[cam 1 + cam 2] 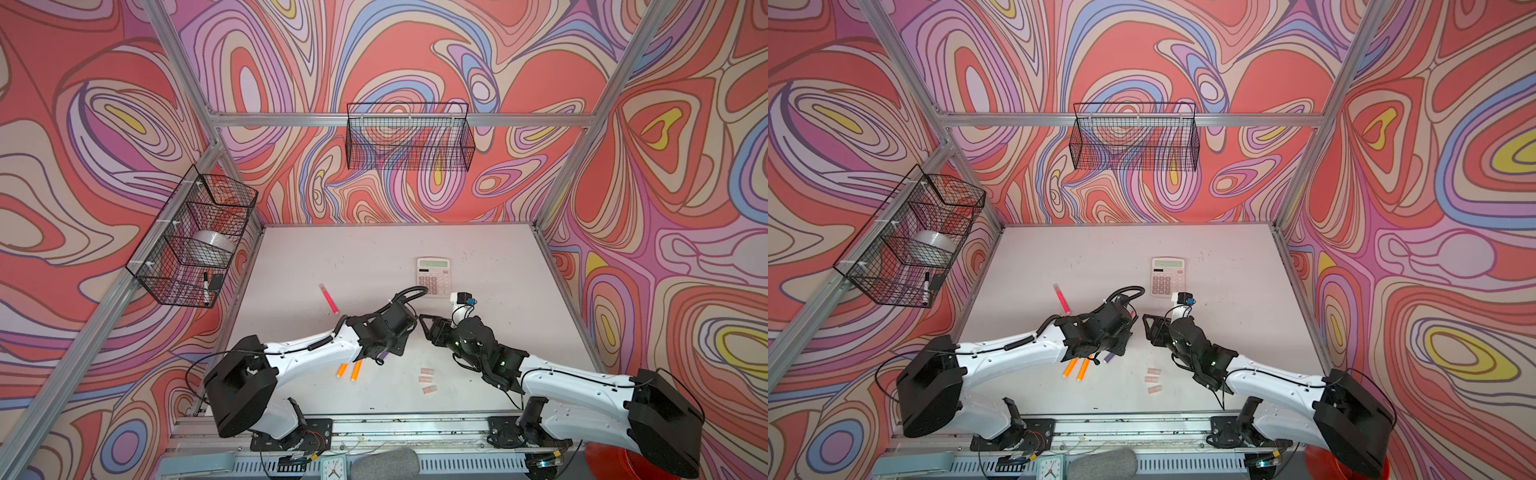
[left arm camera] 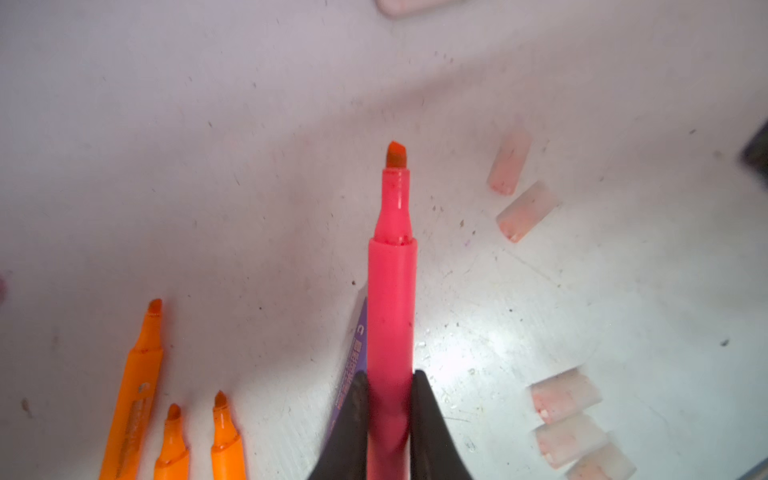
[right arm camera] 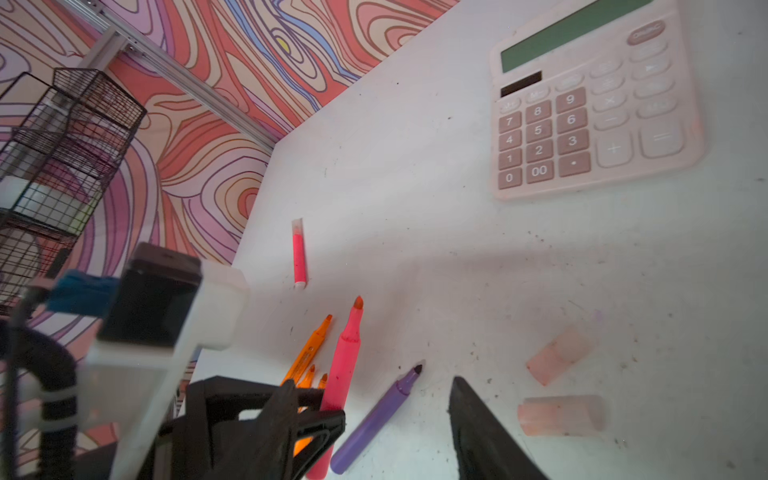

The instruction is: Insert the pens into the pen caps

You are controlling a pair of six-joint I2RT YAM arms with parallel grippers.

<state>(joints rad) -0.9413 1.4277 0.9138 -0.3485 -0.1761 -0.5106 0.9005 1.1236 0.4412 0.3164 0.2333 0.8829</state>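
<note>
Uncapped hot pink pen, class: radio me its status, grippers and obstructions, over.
Left gripper shut on uncapped hot pink pen. Right gripper open, empty. Pen caps loose on table; purple pen lies alongside it.

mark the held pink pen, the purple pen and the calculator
held pink pen [image 2: 392,299]: left wrist view, mid barrel.
purple pen [image 3: 374,419]: right wrist view, mid barrel.
calculator [image 1: 433,263]: in a top view, on its display.

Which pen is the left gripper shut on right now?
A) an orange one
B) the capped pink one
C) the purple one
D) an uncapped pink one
D: in the left wrist view the left gripper clamps the pink pen, whose bare tip is showing. The purple pen lies loose beside it.
</note>
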